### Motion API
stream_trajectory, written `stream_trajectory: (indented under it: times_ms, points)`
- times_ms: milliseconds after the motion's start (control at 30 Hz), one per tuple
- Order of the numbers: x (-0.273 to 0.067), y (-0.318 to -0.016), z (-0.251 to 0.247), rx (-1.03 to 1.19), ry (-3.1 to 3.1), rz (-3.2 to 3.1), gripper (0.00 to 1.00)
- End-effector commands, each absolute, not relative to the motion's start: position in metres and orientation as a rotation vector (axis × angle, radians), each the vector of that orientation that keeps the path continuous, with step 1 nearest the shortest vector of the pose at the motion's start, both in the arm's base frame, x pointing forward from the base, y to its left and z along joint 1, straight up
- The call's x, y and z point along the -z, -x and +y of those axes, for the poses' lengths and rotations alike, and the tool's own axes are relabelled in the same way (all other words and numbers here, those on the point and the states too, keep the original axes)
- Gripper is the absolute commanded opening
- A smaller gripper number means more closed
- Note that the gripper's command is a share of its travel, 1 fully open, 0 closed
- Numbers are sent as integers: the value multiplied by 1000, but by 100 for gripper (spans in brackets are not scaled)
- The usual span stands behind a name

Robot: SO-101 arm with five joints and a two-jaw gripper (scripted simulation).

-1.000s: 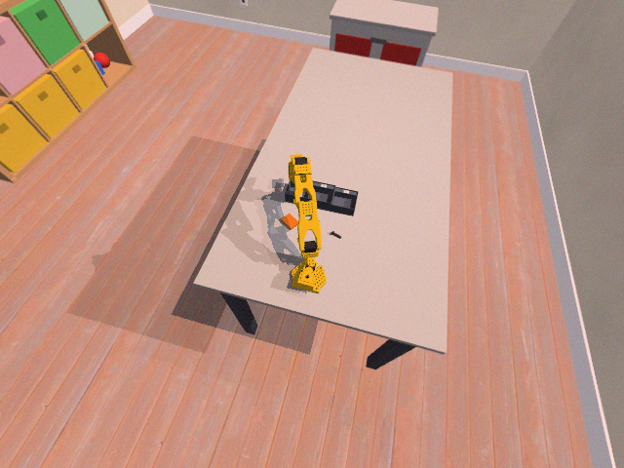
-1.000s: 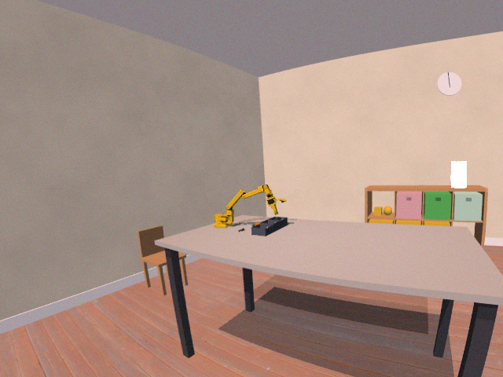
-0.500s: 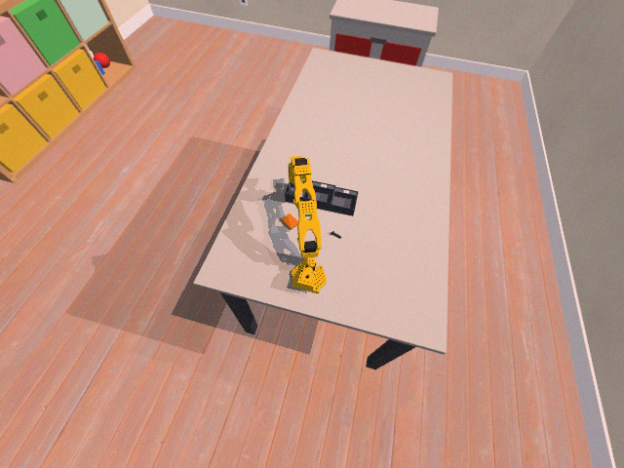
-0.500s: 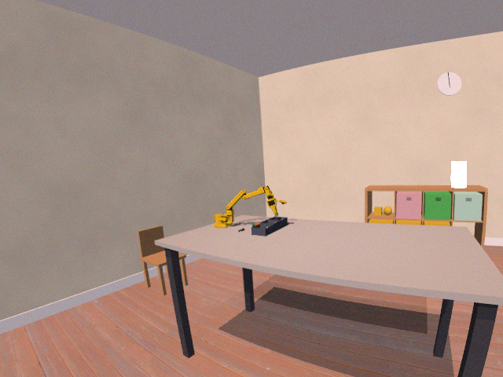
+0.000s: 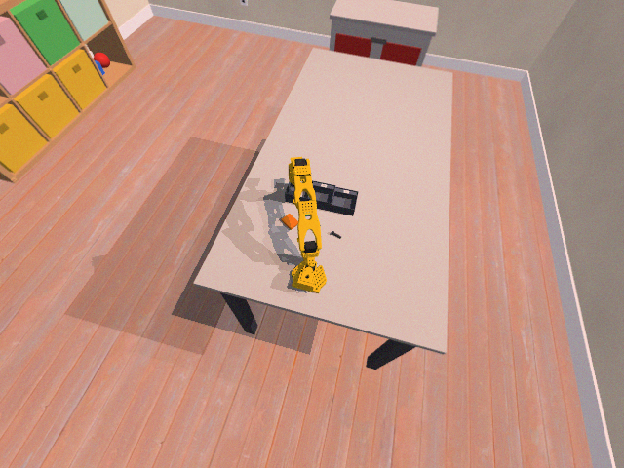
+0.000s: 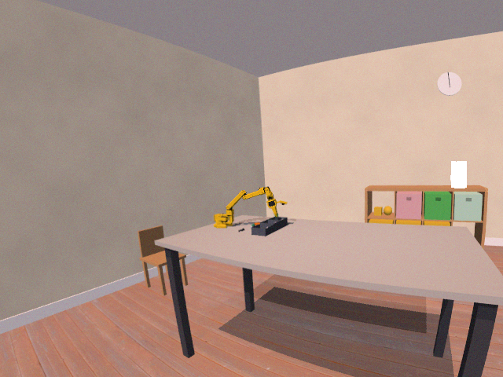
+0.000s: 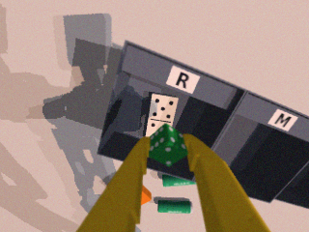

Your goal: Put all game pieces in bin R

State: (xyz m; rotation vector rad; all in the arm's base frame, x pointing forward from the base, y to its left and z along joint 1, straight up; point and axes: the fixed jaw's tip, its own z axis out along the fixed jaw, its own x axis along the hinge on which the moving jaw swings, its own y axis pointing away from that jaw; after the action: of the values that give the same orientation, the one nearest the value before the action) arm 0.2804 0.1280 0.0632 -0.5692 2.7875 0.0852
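In the wrist view, the bin marked R (image 7: 154,67) stands left of centre on the counter (image 5: 382,151) (image 6: 345,247) (image 7: 251,34). A white domino with black dots (image 7: 161,108) lies inside it, partly hidden at its lower end. Part of an orange thing (image 5: 289,220) (image 7: 146,195) shows lower left of centre, on the counter. At the centre, the yellow fingers are clamped on a green die with white dots (image 7: 167,147), seen over the lower wall of bin R. Below it lie two green cylinders, the upper one (image 7: 178,181) just beside the bin, the lower one (image 7: 174,207) near it. To the right, the bin marked M (image 7: 270,145) adjoins bin R.

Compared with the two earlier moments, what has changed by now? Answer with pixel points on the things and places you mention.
The hand (image 5: 299,174) (image 6: 277,214) (image 7: 167,144) has sunk slightly toward the bins (image 5: 336,205) (image 6: 259,230) (image 7: 145,60). It holds a green die (image 7: 167,147); the earlier views don't show when it was grasped. The bins and orange piece (image 5: 289,220) (image 6: 256,224) (image 7: 146,195) stayed put.
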Motion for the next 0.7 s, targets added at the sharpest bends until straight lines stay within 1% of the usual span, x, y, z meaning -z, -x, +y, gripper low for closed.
stream_trajectory:
  times_ms: [0, 667]
  points:
    - [-77, -285, 133, -108, 560, 2725, 0]
    - [-59, -280, 131, -87, 574, 2797, 0]
